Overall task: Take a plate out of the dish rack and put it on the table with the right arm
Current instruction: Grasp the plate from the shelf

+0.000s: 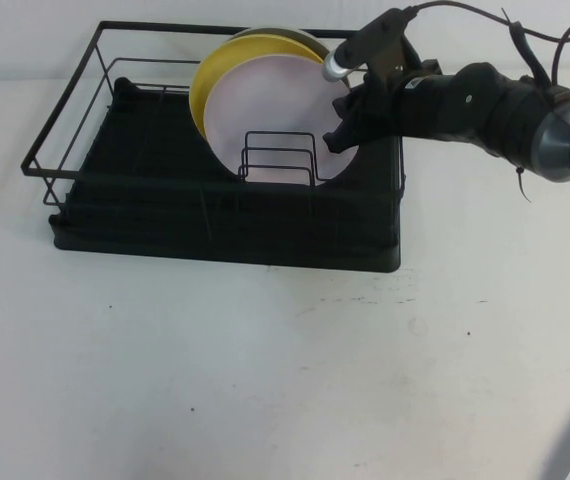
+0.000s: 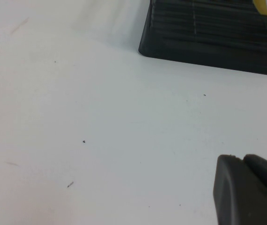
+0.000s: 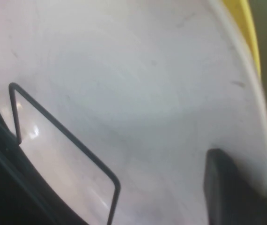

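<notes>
The pale pink plate [image 1: 275, 110] stands on edge in the black dish rack [image 1: 165, 220], leaning on the wire dividers [image 1: 280, 160]. My right gripper [image 1: 347, 128] is at the plate's right rim. In the right wrist view the plate [image 3: 124, 93] fills the picture. One dark finger [image 3: 222, 187] lies against its face and the rim runs between the jaws of the right gripper [image 3: 250, 164], which is closing on the plate. My left gripper [image 2: 240, 160] hangs shut and empty over the white table [image 2: 100, 117], well away from the rack.
A yellow plate [image 1: 210, 85] stands right behind the pink one, with an olive-grey plate [image 1: 285, 35] behind that. The rack's tall wire frame [image 1: 65, 110] surrounds them. White table [image 1: 265, 370] stretches in front of the rack.
</notes>
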